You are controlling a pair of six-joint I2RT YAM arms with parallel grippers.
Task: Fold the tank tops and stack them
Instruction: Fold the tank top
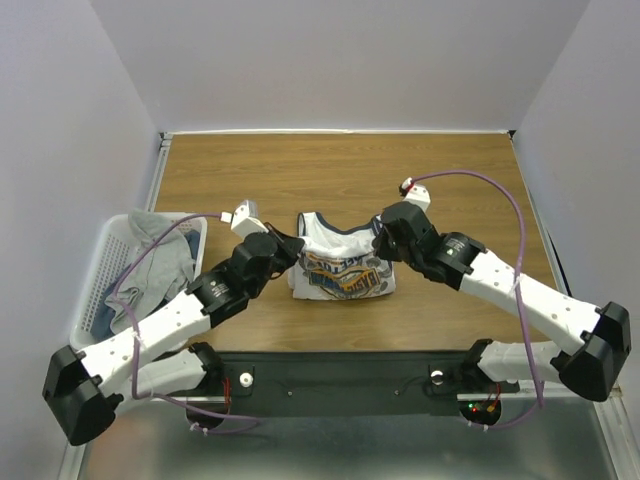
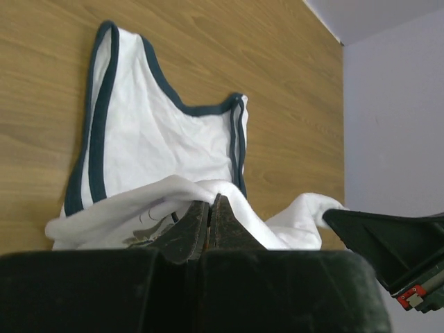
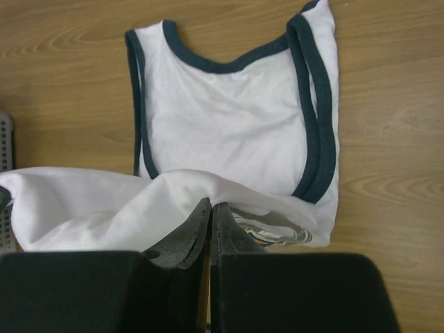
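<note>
You're pinching the white tank top (image 1: 340,262) from both sides, right in the middle of the top view. It's lying on the wooden table (image 1: 300,170) with its navy-edged neck pointing toward the top of the frame and the blue-and-orange print showing on its lower half. Your left gripper (image 1: 292,247) is biting at the cloth's left edge and your right gripper (image 1: 380,240) at its right edge, each with its jaws pressed together. In the left wrist view the dark fingers (image 2: 191,229) are meeting tip to tip, with a fold of white cloth bunching up over them and the flat upper part of the top spreading out beyond. The right wrist view is showing much the same: tips closed on a raised white fold, with the neckline and both armholes lying flat on the wood above it. Over at the left of the top view, grey tops (image 1: 155,250) are heaping up in the white basket (image 1: 95,285), well apart from the white one.
</note>
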